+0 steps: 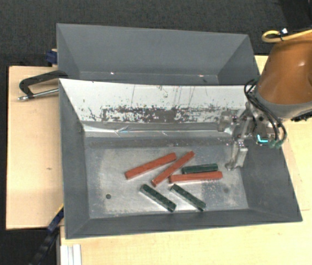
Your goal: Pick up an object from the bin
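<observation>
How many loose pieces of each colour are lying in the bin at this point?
Red bars: 3
Dark green bars: 3
Total: 6

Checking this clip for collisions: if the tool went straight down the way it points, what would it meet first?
Probably bare bin floor just right of the nearest red stick and nearest dark green stick; the tool hangs beside their right ends. Depth is unclear, so it might clip them.
</observation>
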Robot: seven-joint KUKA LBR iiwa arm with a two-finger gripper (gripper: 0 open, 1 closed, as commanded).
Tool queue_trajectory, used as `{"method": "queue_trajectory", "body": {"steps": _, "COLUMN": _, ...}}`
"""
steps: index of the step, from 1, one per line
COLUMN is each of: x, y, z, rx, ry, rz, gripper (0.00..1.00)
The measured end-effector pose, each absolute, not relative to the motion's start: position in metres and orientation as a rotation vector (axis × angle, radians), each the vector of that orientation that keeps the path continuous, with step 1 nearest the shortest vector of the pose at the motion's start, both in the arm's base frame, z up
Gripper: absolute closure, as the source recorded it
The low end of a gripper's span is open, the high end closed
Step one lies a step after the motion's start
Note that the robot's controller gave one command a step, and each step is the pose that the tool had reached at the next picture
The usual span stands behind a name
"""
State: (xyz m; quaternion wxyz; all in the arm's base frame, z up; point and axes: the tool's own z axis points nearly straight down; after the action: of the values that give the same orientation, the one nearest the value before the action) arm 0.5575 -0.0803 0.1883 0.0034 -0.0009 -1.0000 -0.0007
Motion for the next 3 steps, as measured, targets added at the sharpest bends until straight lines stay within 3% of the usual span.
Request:
{"method": "queue_trajectory", "body": {"steps": 1, "x": 0.559, "y": -0.08, "z": 0.193, "rx": 0.0, "ry": -3.143, "rz": -0.001, "gripper": 0.0}}
{"method": "queue_trajectory", "body": {"steps": 2, "x": 0.546, "y": -0.028, "z": 0.121, "rx": 0.141, "ry": -3.143, "rz": 0.0, "gripper": 0.0}}
{"method": "queue_trajectory", "body": {"steps": 3, "x": 0.535, "y": 0.011, "z": 0.125, "rx": 0.233, "ry": -3.135, "rz": -0.001, "gripper": 0.0}}
